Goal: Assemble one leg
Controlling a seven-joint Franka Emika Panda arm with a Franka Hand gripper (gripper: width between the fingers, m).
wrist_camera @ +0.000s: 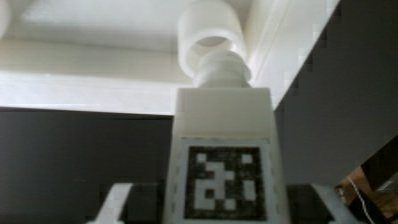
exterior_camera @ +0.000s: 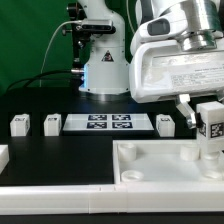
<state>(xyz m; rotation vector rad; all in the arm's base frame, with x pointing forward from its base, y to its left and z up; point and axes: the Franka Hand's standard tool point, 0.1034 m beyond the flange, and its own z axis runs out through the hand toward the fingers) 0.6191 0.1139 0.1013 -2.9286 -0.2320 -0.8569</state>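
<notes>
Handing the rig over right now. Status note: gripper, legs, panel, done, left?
Gripper: shut on a leg, upright over the panel at the exterior view's right.
Table: three loose legs by the marker board: far-left leg, left leg, right leg.
Done: one leg picked up and at the panel.
Left: fix it into the panel; cannot tell whether its tip is in yet.
</notes>
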